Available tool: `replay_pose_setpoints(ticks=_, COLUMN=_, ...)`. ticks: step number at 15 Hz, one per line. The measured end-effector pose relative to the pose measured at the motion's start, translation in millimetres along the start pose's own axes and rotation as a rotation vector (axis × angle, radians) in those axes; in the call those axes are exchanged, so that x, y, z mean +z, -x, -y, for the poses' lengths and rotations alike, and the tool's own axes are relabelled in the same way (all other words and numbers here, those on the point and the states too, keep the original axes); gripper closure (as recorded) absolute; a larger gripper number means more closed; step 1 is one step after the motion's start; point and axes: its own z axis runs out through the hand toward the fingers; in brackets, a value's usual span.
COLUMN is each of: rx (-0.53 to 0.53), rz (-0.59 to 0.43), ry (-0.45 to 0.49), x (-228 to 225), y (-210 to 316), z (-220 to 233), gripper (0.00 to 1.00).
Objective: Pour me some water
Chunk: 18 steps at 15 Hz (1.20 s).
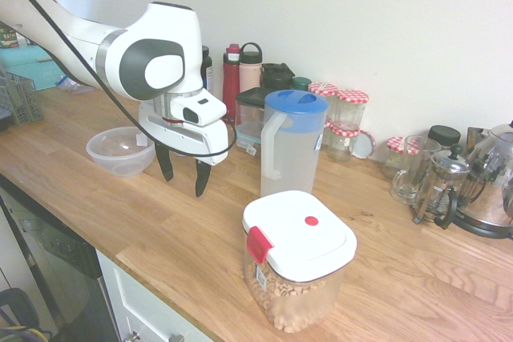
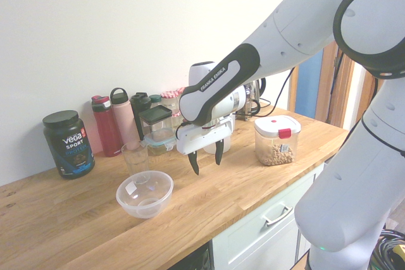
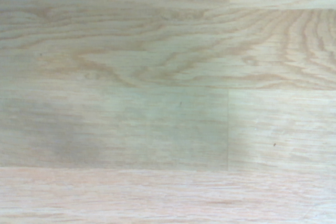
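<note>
Blue-lidded jug [image 1: 295, 146]: centre of the first exterior view; I needed its handle [image 1: 270, 154] squarely between the fingers.
Gripper [image 1: 183, 183]: open, empty.

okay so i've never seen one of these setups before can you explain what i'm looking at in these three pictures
The machine is one white robot arm ending in a gripper with two black fingers, which stand apart and hold nothing.

Two pictures show the scene from different angles. The third comes from a camera on the arm's wrist, looking closely at the light wooden countertop.

On that surface are a tall frosted plastic jug with a blue lid, a clear plastic bowl, and a clear food container with a white lid and red latch. A clear drinking glass stands by the bowl. Bottles and jars line the wall. How much water is in the jug, I can't tell.
</note>
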Motion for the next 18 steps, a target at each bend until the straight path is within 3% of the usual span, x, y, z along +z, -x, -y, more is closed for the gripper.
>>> replay_pose_setpoints(ticks=4, rx=0.000, rz=-0.019, ry=-0.017, x=-26.7, y=-7.2, z=2.1, gripper=0.00)
replay_pose_setpoints(ticks=8, rx=-0.029, rz=-0.090, ry=-0.054, x=-145.3, y=-24.7, z=-11.2, gripper=0.00)
replay_pose_setpoints(ticks=11, rx=-0.055, rz=-0.119, ry=-0.053, x=-197.9, y=-51.7, z=-40.1, gripper=0.00)
replay_pose_setpoints(ticks=15, rx=-0.027, rz=-0.128, ry=-0.045, x=-209.7, y=-88.7, z=-81.0, gripper=0.00)
replay_pose_setpoints(ticks=18, rx=-0.015, rz=-0.116, ry=-0.029, x=-196.1, y=-116.1, z=-87.5, gripper=0.00)
